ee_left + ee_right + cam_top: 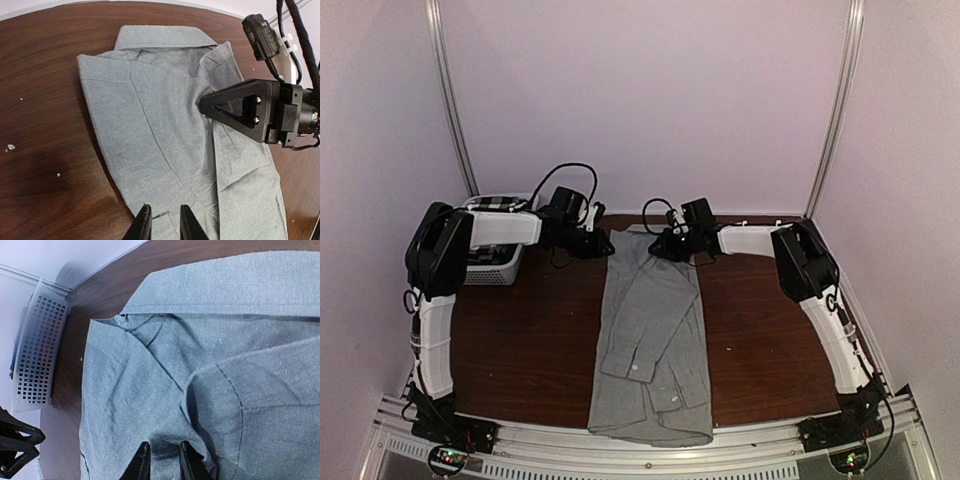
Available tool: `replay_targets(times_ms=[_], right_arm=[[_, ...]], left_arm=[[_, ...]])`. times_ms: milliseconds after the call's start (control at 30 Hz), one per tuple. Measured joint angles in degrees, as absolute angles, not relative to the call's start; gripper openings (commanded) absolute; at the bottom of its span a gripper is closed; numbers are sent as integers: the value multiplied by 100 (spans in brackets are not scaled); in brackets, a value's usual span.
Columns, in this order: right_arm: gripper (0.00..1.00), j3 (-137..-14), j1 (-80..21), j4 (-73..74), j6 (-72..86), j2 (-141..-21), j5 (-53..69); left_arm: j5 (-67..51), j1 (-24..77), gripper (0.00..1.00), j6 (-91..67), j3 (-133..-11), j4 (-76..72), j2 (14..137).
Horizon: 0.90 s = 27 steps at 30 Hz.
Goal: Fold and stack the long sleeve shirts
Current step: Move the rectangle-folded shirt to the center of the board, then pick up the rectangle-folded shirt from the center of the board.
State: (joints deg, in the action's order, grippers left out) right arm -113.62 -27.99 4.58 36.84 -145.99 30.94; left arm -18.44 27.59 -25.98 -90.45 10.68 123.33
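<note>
While the top view has the grey shirt lying lengthwise down the table, collar farthest, the left wrist view shows the left gripper with fingers narrowly parted at its shoulder edge, grip unclear, and the right wrist view shows the right gripper slightly open at a raised fold.

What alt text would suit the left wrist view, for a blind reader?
A grey collared shirt lies folded on a dark wooden table, collar at top. The right tool meets its shoulder; the left tool is at its edge below.
</note>
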Motion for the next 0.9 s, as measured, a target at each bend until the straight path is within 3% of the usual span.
replay_targets(times_ms=[367,600,900], right_arm=[[51,-11651,-2799,987,3260,-14549,3055],[61,-10047,-2853,1070,3022,-13056,2832],[61,-7306,-3308,399,3017,-10600,2397]], left_arm=[[-2178,2775,23,-3173,-7841,930,11463],[-2231,2873,27,-3538,-6477,574,10370],[-2126,3791,34,-3817,-5196,320,9515]])
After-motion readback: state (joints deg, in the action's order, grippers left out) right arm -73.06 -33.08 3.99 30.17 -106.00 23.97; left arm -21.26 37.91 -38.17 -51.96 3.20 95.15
